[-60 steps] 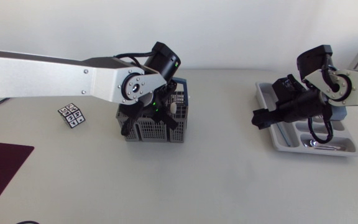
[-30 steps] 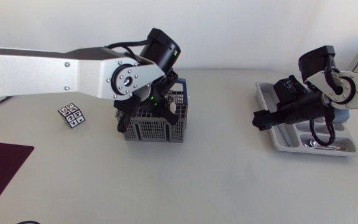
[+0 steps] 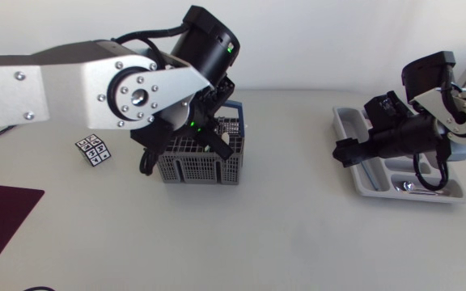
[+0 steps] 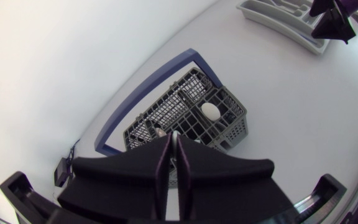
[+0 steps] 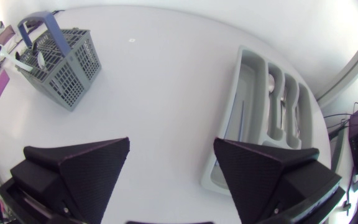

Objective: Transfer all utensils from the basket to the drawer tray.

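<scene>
Left claw [image 4: 174,138] is pinched tight. Its broad matte wedges press from both sides on a slim utensil [image 4: 174,149], a thin pale strip that is probably a metal handle, though only its edge shows. Directly under that claw sits the basket [image 4: 229,127], with grey plastic lattice walls, square cells and an arched blue handle [image 4: 189,55]. Inside it, just ahead of the fingertips, a smooth white oval spoon bowl [image 4: 210,111] stands in one compartment.

Across the way, right claw [image 5: 171,142] is spread wide, nothing between its grainy black wedges, hanging over the plain white tabletop [image 5: 166,74]. Just beside it lies the drawer tray [image 5: 247,81], pale grey moulded plastic with long rounded channels. Shiny metal cutlery [image 5: 283,102] lies in the channels farther from this claw. The basket is well ahead of it, off to the other side.
</scene>
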Controlling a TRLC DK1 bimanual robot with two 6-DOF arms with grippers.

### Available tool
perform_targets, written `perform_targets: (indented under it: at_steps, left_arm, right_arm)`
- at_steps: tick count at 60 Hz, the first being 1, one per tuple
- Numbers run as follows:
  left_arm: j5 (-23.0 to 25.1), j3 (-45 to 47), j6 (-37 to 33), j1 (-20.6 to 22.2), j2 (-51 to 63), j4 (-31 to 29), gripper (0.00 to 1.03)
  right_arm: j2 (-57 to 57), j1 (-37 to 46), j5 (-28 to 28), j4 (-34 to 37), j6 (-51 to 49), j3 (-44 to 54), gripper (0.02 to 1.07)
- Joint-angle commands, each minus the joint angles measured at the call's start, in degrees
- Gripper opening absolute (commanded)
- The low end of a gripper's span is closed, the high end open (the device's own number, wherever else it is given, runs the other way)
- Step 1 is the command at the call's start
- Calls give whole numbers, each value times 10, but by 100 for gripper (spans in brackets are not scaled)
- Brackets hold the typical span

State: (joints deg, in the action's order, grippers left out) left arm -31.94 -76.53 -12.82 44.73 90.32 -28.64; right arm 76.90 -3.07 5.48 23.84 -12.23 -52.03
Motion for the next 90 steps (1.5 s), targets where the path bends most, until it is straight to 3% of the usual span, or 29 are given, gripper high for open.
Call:
perform_targets:
  at_steps: [1, 15, 28, 45, 62, 70, 84, 90]
  left_arm:
    - [-15, 14, -12, 7, -22, -4, 4]
    - [-21, 24, -12, 16, -68, -13, 4]
    - [-16, 28, 6, 27, -107, -19, 4]
    - [174, 10, 94, 5, -98, -57, 4]
    - [416, -37, 157, -52, -32, -110, 4]
    - [462, -58, 166, -61, -13, -127, 4]
    - [507, -75, 171, -73, -1, -146, 4]
    - [520, -76, 171, -75, -1, -151, 4]
  right_arm:
    - [-15, -8, -2, 9, -6, 19, 100]
    - [-53, -25, 12, 17, -8, 22, 100]
    - [-130, -73, 66, 14, -15, 44, 100]
    - [-208, -200, 70, 7, -17, 62, 99]
    - [-214, -295, 67, -17, -13, 74, 92]
    - [-190, -322, 62, -35, -12, 77, 87]
    - [-143, -362, 41, -67, -10, 76, 86]
    - [-124, -368, 38, -79, -10, 72, 79]
